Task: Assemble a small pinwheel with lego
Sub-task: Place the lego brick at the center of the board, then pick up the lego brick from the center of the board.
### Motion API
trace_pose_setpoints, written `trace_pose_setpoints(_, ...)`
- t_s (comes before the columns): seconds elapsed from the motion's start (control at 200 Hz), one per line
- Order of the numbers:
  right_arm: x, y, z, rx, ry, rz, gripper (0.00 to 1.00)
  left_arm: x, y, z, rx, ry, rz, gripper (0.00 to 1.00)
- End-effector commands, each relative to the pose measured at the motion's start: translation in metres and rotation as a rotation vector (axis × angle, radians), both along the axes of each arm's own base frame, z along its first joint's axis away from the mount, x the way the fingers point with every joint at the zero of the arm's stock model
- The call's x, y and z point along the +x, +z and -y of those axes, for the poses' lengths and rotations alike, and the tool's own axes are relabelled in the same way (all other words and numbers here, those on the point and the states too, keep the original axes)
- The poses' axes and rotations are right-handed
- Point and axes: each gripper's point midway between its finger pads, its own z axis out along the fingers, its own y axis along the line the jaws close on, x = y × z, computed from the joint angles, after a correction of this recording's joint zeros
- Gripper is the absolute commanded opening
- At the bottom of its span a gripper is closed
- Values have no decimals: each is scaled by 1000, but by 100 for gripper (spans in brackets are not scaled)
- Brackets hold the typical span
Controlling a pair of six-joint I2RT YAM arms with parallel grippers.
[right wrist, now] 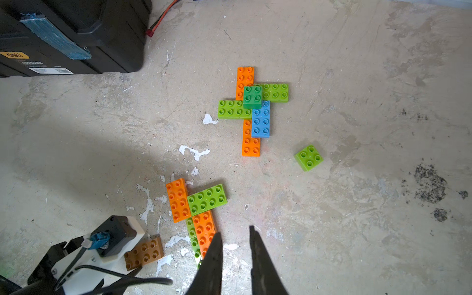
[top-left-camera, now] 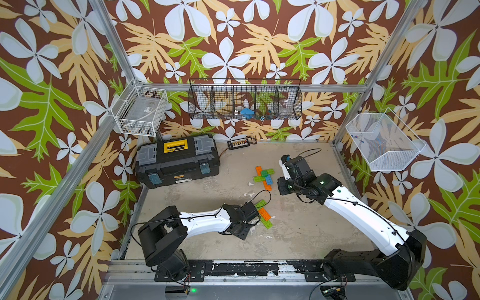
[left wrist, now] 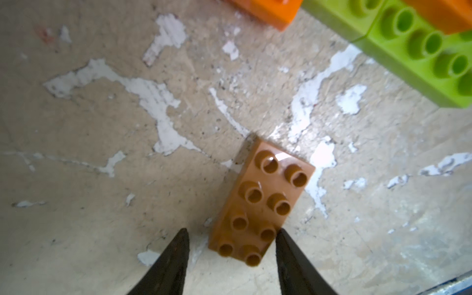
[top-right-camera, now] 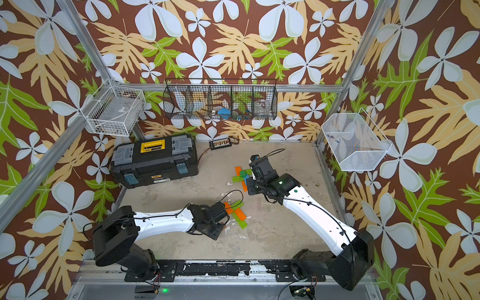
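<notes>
The left claw (left wrist: 231,231) stands astride one end of the brown brick (left wrist: 260,201), which lies studs up on the counter (left wrist: 76,229); the jaws are parted a little wider than the brick, one finger (left wrist: 288,255) touching its side and the other (left wrist: 173,260) clear of it, so nothing is clamped; in both top views the left wrist hides this brick. Just right of that wrist lies the near cluster (top-left-camera: 264,213), two orange and two lime bricks set crosswise, studs up. The far cluster (right wrist: 251,97) sits mid-counter, well apart from the near one: two orange bricks in a line, two lime ones out to the sides, a blue brick and a dark green square on top. A loose lime square (right wrist: 308,157) lies near it, flat on the counter; the top views do not show it. The right claw (right wrist: 234,231) hangs above the counter with only a narrow gap between its tips and nothing in that gap; the right arm reaches in from the near right, its wrist just right of the far cluster. At the far left stands a black toolbox (top-left-camera: 178,161) with a yellow handle; a yellow tag (right wrist: 14,55) on its front reads "deli"; the white sticker (right wrist: 48,70) under it is too small to read.
</notes>
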Motion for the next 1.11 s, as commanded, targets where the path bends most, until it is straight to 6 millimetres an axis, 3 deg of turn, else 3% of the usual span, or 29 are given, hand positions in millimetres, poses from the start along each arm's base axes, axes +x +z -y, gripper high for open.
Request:
trace_pose_setpoints(0.0,-2,0,1,7,-4,-1,22,1,7,-9,12,35,24,55)
trace_pose_setpoints(0.135,-16,-13,-7,46,29,-59,23,8,27,-8,-45,79,84,55)
trace_pose_setpoints(0.275,-46,-40,-41,4,119,-134,25,22,50,-4,-210,166,128,55)
trace_pose_setpoints(0.435,-85,-89,-89,-70,232,-291,24,50,78,-22,-516,363,147,56)
trace_pose_setpoints(0.581,-99,-119,-114,-133,291,-387,24,66,97,-46,-803,515,133,57)
trace_pose_setpoints(0.731,-103,-143,-120,-184,307,-463,23,68,99,-63,-951,593,98,58)
trace_pose_setpoints(1.101,-122,-175,-136,-256,383,-552,24,68,92,-71,-926,608,97,58)
